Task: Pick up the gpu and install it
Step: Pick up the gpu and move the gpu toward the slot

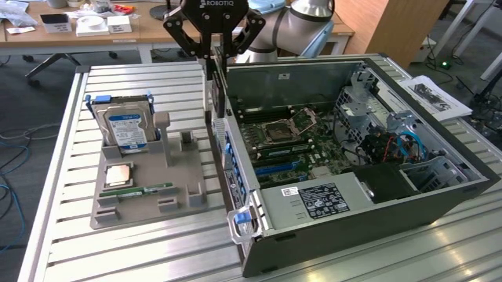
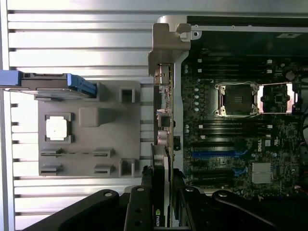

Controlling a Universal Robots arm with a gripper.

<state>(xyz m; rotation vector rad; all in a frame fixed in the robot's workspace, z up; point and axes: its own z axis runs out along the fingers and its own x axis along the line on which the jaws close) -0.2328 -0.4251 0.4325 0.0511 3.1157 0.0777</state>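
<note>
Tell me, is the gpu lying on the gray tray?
No, the gpu is held edge-on between the jaws of the gripper, by the case, off the gray tray.

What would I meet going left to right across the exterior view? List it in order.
Silver hard drive with blue label → black gripper clamped on the thin dark gpu card → square metal CPU socket on the motherboard inside the open case → white printed paper sheet.
</note>
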